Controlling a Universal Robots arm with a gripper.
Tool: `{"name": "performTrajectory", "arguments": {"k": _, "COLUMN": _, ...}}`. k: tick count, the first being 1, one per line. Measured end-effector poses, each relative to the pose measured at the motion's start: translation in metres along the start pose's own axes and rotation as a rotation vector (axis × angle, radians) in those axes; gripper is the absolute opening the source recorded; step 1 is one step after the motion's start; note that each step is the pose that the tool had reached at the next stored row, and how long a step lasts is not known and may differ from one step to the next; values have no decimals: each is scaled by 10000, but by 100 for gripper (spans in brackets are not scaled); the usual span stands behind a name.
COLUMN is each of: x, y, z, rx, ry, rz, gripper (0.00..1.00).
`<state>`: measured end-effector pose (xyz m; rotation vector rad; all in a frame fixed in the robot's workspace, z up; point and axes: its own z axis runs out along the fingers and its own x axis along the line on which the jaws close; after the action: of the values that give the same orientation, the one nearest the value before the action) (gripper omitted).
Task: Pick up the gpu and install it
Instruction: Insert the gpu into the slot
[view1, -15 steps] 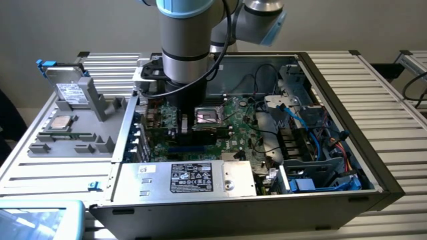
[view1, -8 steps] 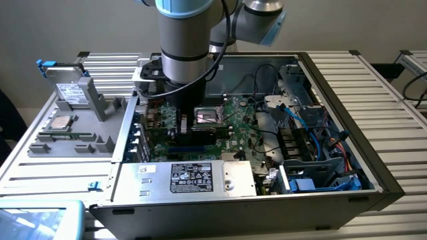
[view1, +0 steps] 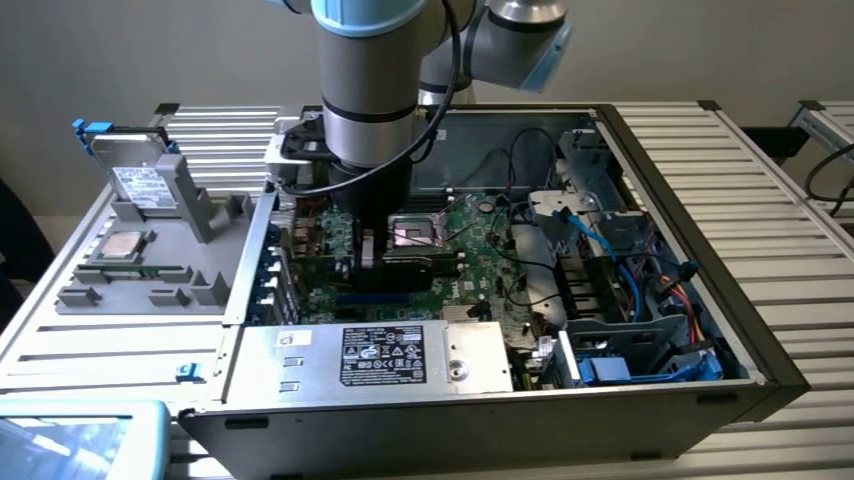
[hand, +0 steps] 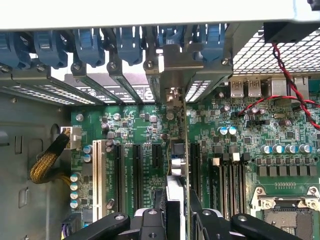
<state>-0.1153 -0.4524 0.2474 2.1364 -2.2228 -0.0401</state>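
Black two-fingered gripper (hand: 176, 222) clamped on the gpu (hand: 176, 155), a thin card seen edge-on. It sits at exterior frame centre, inside the open grey metal computer case (view1: 781, 385). Card held upright, likely to line its edge with a slot on the green motherboard (hand: 240, 150). Whether it is seated, cannot tell.

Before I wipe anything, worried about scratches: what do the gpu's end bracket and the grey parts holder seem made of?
The gpu's end bracket: likely bare sheet metal, silvery, folded, slightly shiny. The grey parts holder: probably matte plastic, uniform dull grey with blocky moulded ribs; painted metal can't be excluded.
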Motion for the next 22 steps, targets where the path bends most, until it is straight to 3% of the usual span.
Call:
{"name": "performTrajectory", "arguments": {"k": 3, "x": -3, "y": 1, "z": 3, "rx": 3, "ry": 32, "rz": 2, "gripper": 28}}
{"name": "performTrajectory", "arguments": {"k": 12, "x": -4, "y": 3, "z": 3, "rx": 34, "ry": 38, "rz": -18, "gripper": 28}}
{"name": "performTrajectory", "arguments": {"k": 14, "x": -4, "y": 3, "z": 3, "rx": 117, "ry": 33, "rz": -16, "gripper": 28}}
{"name": "performTrajectory", "arguments": {"k": 16, "x": -4, "y": 8, "z": 4, "rx": 253, "ry": 28, "rz": -14, "gripper": 28}}
{"name": "performTrajectory", "arguments": {"k": 22, "x": -3, "y": 28, "z": 8, "rx": 256, "ry": 28, "rz": -15, "gripper": 28}}
